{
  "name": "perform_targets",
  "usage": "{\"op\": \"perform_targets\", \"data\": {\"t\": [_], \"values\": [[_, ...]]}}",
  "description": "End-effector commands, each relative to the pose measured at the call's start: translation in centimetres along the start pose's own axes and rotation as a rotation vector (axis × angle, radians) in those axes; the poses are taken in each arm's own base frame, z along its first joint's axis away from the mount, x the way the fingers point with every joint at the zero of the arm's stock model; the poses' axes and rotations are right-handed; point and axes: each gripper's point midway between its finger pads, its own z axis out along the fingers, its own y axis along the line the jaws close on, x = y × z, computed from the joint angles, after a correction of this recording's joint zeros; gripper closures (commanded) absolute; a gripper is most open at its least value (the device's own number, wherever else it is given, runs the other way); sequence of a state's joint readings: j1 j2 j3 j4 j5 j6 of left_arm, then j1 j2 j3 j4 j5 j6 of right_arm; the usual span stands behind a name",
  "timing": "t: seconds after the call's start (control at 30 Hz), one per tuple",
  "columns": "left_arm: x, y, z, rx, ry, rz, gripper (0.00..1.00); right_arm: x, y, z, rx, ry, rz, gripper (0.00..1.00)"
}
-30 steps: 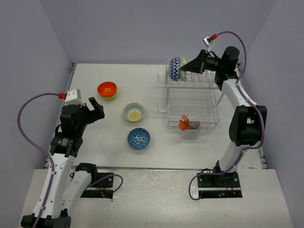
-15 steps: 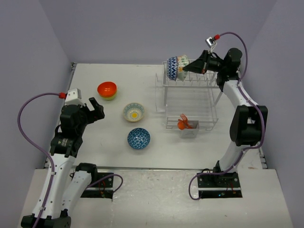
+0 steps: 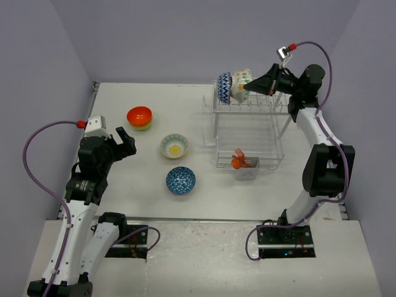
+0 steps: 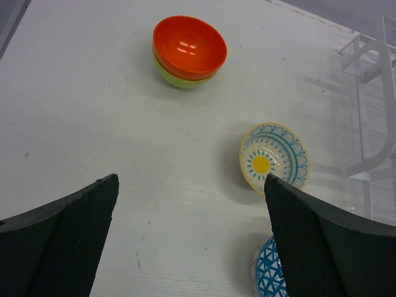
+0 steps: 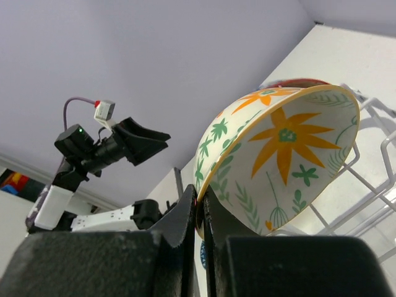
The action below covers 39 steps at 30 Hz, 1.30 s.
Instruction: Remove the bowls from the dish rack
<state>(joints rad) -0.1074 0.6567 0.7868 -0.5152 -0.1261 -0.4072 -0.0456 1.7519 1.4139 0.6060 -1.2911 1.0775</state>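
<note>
— While we start at the left, how do the left fingers (image 4: 68, 241) stand?

— Spread wide and holding nothing, hanging over the counter (image 3: 154, 99). They are as they were a second ago.

— And the bowls already out?

— Four of them. The orange bowl (image 3: 139, 115) is nested in the lime-green bowl (image 3: 144, 127) towards the far left. The pale yellow bowl (image 3: 174, 146), blue arcs round a yellow dot, stands nearer the middle. The blue patterned bowl (image 3: 180, 180) is just in front of it. None has moved.

— Any writing?

— Only a small label (image 3: 246, 174) on the front of the caddy (image 3: 250, 164), too small to read. The caddy hangs at the near edge of the dish rack (image 3: 247, 133) with orange utensils (image 3: 239, 161) in it.

— What is left in the rack?

— The blue-white zigzag bowl (image 3: 225, 87) stands on edge at the left end of the top row. Just to its right is the flowered bowl (image 3: 242, 78), white with orange blooms and green leaves.

— Held?

— Yes. The right fingers (image 5: 185, 216) are pinched shut on its rim, one inside and one outside. A second ago they were not yet fully closed and the wrist was lower. Now the arm is higher and farther right, and the bowl is tipped up with it. Whether it clears the wires I cannot tell.
</note>
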Motion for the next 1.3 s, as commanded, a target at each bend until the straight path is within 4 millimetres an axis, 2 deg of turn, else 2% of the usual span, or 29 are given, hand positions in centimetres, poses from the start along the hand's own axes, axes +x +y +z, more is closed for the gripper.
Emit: {"op": "perform_targets", "data": {"t": [0.0,0.23,0.33,0.37,0.4,0.43,0.47,0.5,0.53,0.57,0.6,0.63,0.67,0.7,0.73,0.8,0.83,0.87,0.9,0.93,0.97,1.0,1.03,1.07,1.17,1.2,1.27], "values": [[-0.7,-0.5,0.1,0.028,-0.037,0.016,0.00,-3.1,6.4,-1.5,-0.007,-0.107,-0.200,1.00],[-0.7,-0.5,0.1,0.027,-0.037,0.016,0.00,-4.3,8.0,-2.0,0.034,-0.169,-0.228,1.00],[-0.8,-0.4,0.1,0.021,-0.039,0.016,0.00,-4.0,9.6,-1.8,0.034,-0.155,-0.263,1.00],[-0.9,-0.3,0.0,0.016,-0.044,0.016,0.00,-4.1,10.9,-1.6,0.033,-0.147,-0.294,1.00],[-1.0,-0.2,-0.1,0.011,-0.048,0.014,0.00,-3.7,11.6,-0.3,0.038,-0.124,-0.413,1.00],[-1.3,-0.1,-0.3,0.003,-0.059,0.008,0.00,-1.9,11.3,0.3,0.114,-0.071,-0.325,1.00],[-1.7,0.4,-0.6,-0.024,-0.080,0.001,0.00,-1.6,14.5,2.6,0.098,-0.034,-0.562,1.00],[-1.7,0.7,-0.8,-0.042,-0.086,-0.013,0.00,-2.3,14.0,3.3,0.229,-0.070,-0.597,1.00],[-2.3,1.5,-1.1,-0.089,-0.112,-0.023,0.00,-0.5,13.7,3.9,0.294,-0.009,-0.579,1.00],[-2.5,2.1,-1.7,-0.120,-0.129,-0.048,0.00,0.1,15.1,5.7,0.334,-0.009,-0.678,1.00],[-2.8,2.7,-2.1,-0.151,-0.144,-0.065,0.00,1.9,16.2,6.7,0.291,0.036,-0.701,1.00],[-3.5,4.0,-2.8,-0.226,-0.185,-0.085,0.00,1.8,15.3,7.0,0.410,0.016,-0.733,1.00],[-4.1,4.6,-3.7,-0.255,-0.220,-0.107,0.00,4.4,16.1,8.9,0.391,0.073,-0.809,1.00],[-4.4,5.6,-4.5,-0.308,-0.249,-0.138,0.00,4.5,14.8,9.0,0.514,0.068,-0.837,1.00],[-4.9,5.9,-5.5,-0.314,-0.287,-0.158,0.00,7.2,14.7,11.1,0.512,0.136,-0.886,1.00],[-5.0,6.5,-6.4,-0.342,-0.315,-0.190,0.00,9.6,12.8,12.5,0.596,0.218,-0.928,1.00],[-5.3,7.1,-7.0,-0.368,-0.340,-0.205,0.00,9.6,11.6,12.6,0.706,0.228,-0.961,1.00],[-5.2,7.3,-7.2,-0.382,-0.338,-0.212,0.00,12.7,9.6,14.8,0.729,0.330,-0.997,1.00],[-5.3,7.4,-7.4,-0.386,-0.344,-0.217,0.00,14.3,8.4,15.2,0.774,0.402,-1.018,1.00],[-5.3,7.4,-7.4,-0.388,-0.343,-0.216,0.00,16.1,6.5,16.9,0.842,0.461,-1.053,1.00],[-5.3,7.3,-7.3,-0.383,-0.342,-0.211,0.00,17.6,5.3,17.0,0.877,0.542,-1.067,1.00],[-5.3,7.1,-7.1,-0.374,-0.337,-0.206,0.00,18.4,4.6,17.6,0.892,0.576,-1.071,1.00],[-5.2,7.1,-7.0,-0.374,-0.333,-0.203,0.00,18.6,5.3,18.8,0.878,0.571,-1.075,1.00],[-5.3,7.1,-7.0,-0.372,-0.334,-0.202,0.00,20.5,3.3,19.8,0.891,0.631,-1.075,1.00],[-5.3,7.1,-7.1,-0.366,-0.336,-0.199,0.00,21.1,2.3,20.7,0.911,0.669,-1.109,1.00],[-5.2,7.0,-7.1,-0.364,-0.336,-0.199,0.00,22.2,0.9,20.9,0.923,0.717,-1.116,1.00],[-5.3,6.9,-7.1,-0.359,-0.338,-0.196,0.00,22.9,0.2,21.2,0.929,0.749,-1.128,1.00]]}}
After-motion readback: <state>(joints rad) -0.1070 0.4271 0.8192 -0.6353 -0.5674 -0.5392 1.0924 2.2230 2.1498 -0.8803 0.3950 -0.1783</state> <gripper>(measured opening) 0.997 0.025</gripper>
